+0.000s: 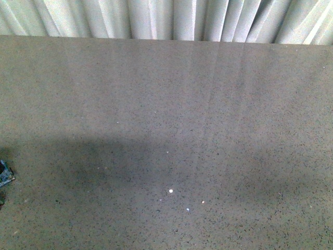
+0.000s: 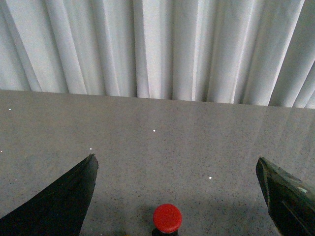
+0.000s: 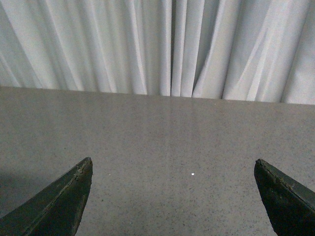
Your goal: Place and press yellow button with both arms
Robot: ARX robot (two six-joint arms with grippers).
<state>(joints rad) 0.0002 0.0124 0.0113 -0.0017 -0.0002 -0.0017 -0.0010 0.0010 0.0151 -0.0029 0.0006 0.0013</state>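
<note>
No yellow button shows in any view. In the left wrist view a push button with a domed red cap on a black neck stands on the grey table, cut off by the frame's edge. My left gripper is open wide and empty, and the red cap lies between its dark fingers, nearer the wrist than the tips. My right gripper is open wide and empty over bare table. In the front view only a small blue-grey piece shows at the left edge; I cannot tell what it is.
The speckled grey table fills the front view, with a few white specks on it. A white pleated curtain hangs behind its far edge and shows in both wrist views.
</note>
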